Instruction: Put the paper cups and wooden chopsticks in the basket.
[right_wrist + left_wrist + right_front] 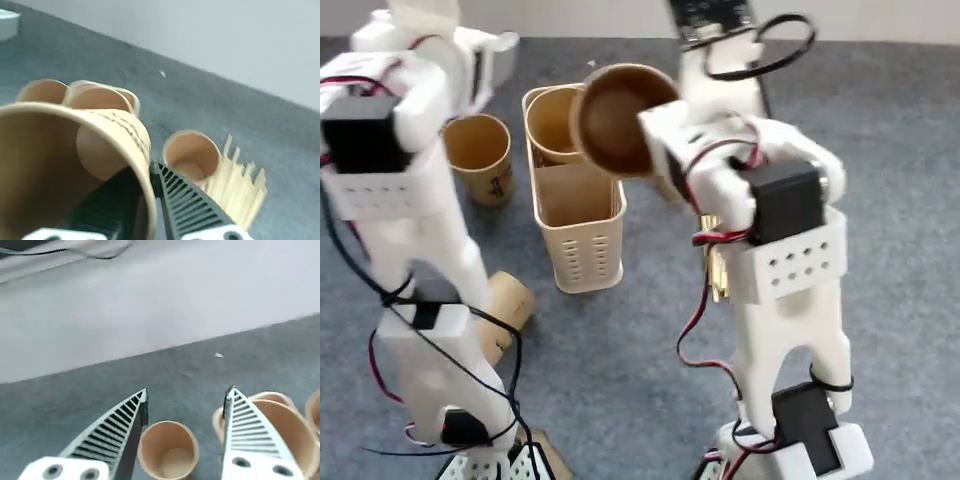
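High view. The right gripper (652, 128) pinches the rim of the held cup (615, 118), which is tilted with its mouth up and hangs over the far end of the basket (582, 255). 1 nested cup (552, 122) already sits in the basket's far compartment. The standing cup (480, 155) is upright just left of the basket. The fallen cup (508, 305) lies on its side nearer, beside the left arm. The chopsticks (717, 268) lie right of the basket, partly hidden under the right arm.

Left wrist view. The left gripper (188, 390) has its fingers spread wide and grasps nothing. The standing cup (167, 450) shows below, between them.

Right wrist view. The right gripper (152, 167) is clamped across the wall of the held cup (75, 165), 1 finger inside and 1 outside. The chopsticks (240, 185) fan out on the carpet (280, 130), with 1 upright cup (192, 155) just beside them.

Handling, as judged: the cups are light and thin-walled and crush under a hard squeeze. The rolled rim is the stiffest part, so a rim pinch suits them. The chopsticks are stiff, light and thin and likely to roll or scatter. They are best taken across the middle of the bundle.
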